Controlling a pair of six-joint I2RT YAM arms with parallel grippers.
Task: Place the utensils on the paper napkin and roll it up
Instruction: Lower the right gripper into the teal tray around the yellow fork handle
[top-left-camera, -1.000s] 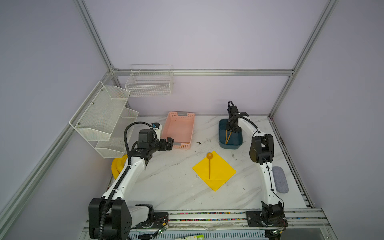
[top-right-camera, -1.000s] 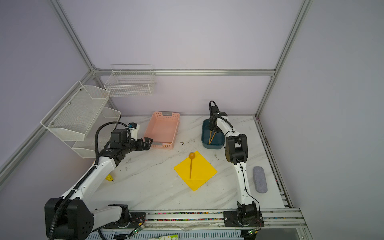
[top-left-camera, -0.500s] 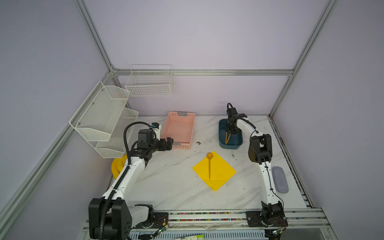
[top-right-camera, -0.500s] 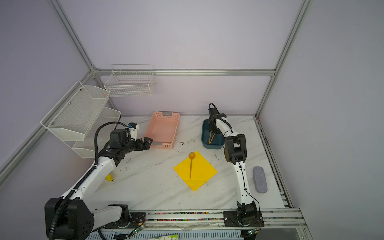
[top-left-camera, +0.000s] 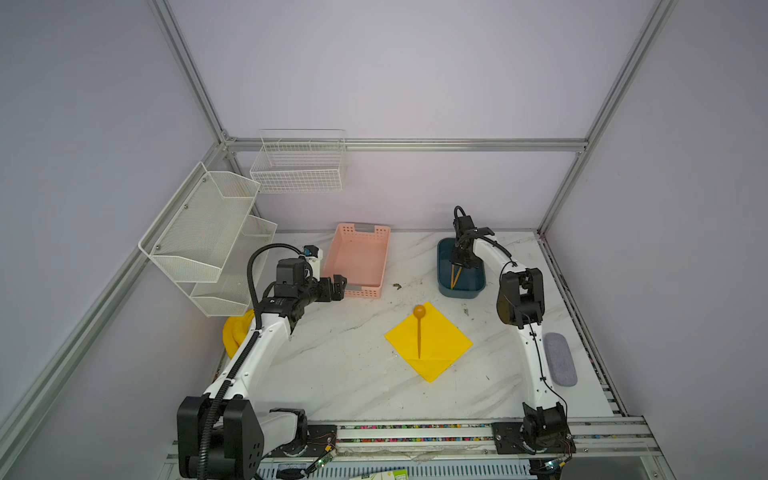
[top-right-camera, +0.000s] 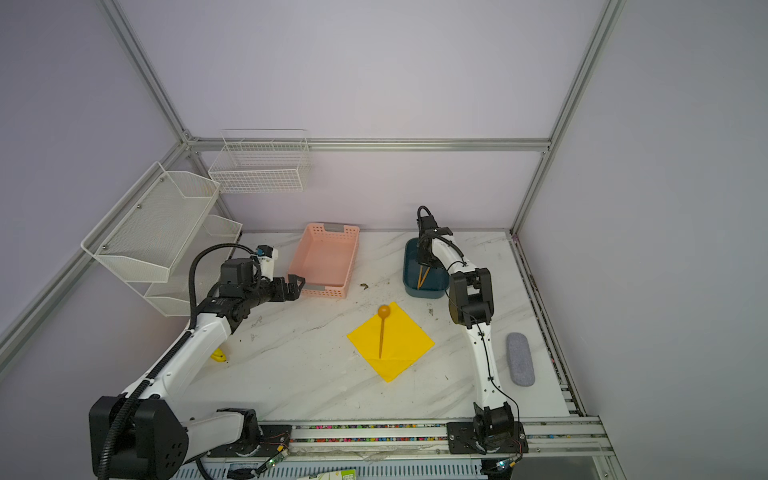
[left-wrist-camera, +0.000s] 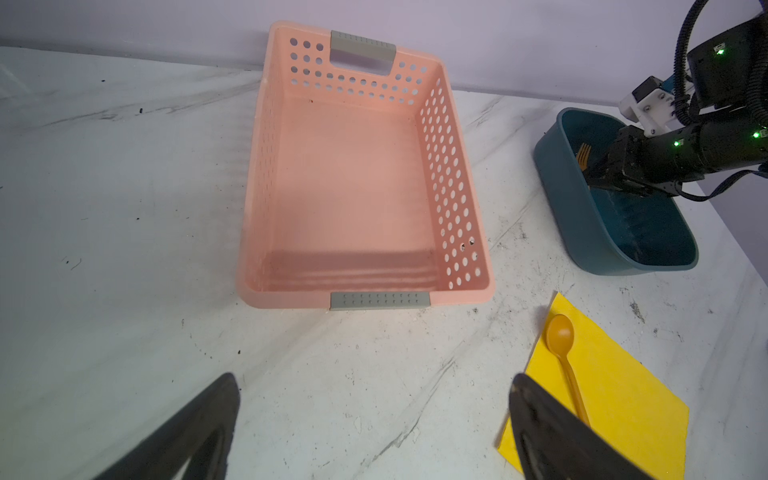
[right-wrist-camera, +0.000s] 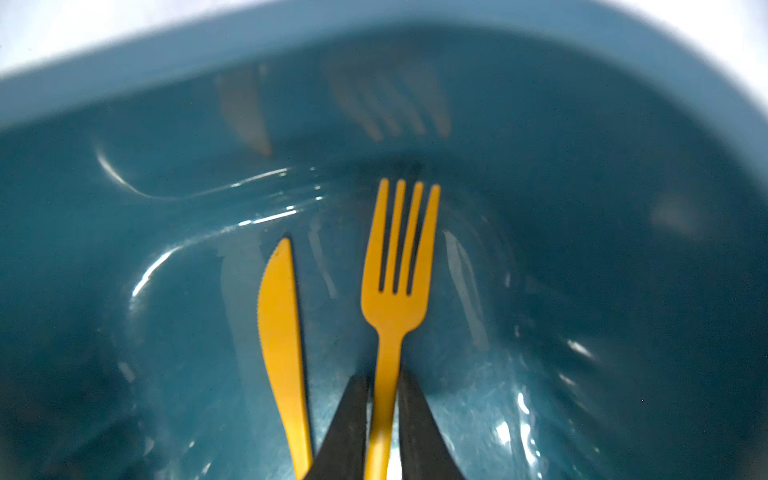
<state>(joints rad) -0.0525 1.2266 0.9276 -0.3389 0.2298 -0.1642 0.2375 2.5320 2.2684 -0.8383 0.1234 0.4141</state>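
Right end effector (right-wrist-camera: 382, 376): closing on fork (right-wrist-camera: 395, 299) in tub (right-wrist-camera: 166, 54)
Left end effector (left-wrist-camera: 374, 382): held wide, empty
Spoon (top-left-camera: 419, 328): laid on napkin (top-left-camera: 446, 345)

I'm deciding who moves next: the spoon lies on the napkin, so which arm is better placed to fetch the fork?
Right. The right gripper is down inside the blue tub, jaws closing around the fork's handle. The left gripper hangs open near the pink basket, well away from the tub.
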